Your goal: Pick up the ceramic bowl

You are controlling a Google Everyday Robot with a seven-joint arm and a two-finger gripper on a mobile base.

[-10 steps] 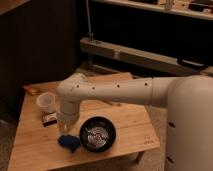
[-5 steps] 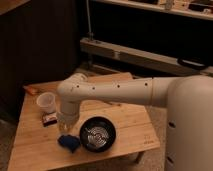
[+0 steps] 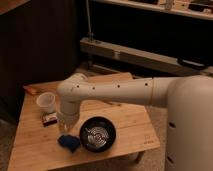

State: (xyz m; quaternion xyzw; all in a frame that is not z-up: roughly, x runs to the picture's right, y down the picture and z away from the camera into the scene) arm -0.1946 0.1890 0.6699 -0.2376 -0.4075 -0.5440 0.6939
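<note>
ceramic bowl on wooden table; gripper just beside its rim

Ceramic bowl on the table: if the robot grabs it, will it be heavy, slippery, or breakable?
The ceramic bowl looks glossy, so it is probably slippery at the rim. Being wide, shallow and ceramic, it is likely stiff, fairly heavy, and could chip if dropped. The gripper hangs close beside it.

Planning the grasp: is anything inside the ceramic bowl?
The ceramic bowl looks empty, only its pale radiating pattern showing. Nothing covers it; the gripper hangs beside it, over a blue object.
</note>
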